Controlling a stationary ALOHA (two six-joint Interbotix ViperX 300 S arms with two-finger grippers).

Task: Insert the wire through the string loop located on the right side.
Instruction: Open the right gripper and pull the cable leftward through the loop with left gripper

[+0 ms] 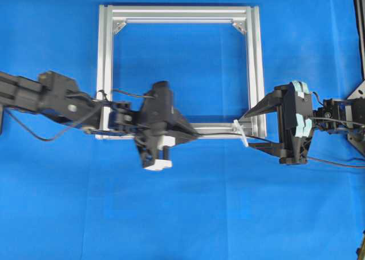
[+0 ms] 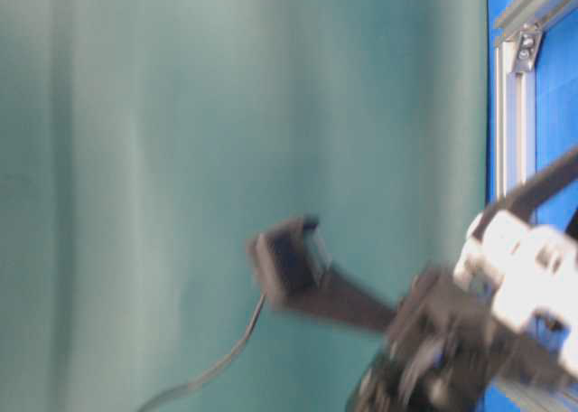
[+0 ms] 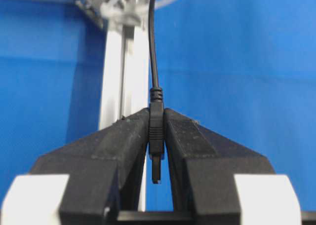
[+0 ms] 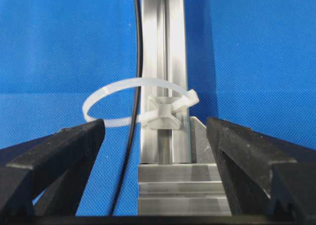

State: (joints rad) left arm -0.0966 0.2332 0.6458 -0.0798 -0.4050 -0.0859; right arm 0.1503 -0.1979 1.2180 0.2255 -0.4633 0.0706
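The tabletop [image 1: 188, 214] is covered with a bright blue cloth, and on it lies a large square frame of silver aluminium extrusion [image 1: 108, 60] with small silver corner brackets [image 1: 118, 26] inside its far corners.

Two black robot arms reach in from either side. The left arm [image 1: 63, 100] stretches from the left edge of the overhead view to the near rail of the frame; the right arm [image 1: 342, 113] comes in from the right edge, near the frame's near right corner.

The left tool [image 3: 157, 136] has its two black jaws pressed together on the dark plug end of the wire, whose tip hangs down between them. The right tool [image 4: 155, 136] stands wide apart, its two black fingers [image 4: 59, 151] on either side of the frame rail and holding nothing.

The long, thin black wire [image 3: 152, 42] runs from the left tool's grip along the near rail towards the frame's right corner. In the right wrist view it passes through the small white plastic tie loop [image 4: 106, 96], which is fastened to the aluminium rail just ahead of the open right tool.

The table-level view is blurred and shows mostly a teal backdrop [image 2: 181, 159].
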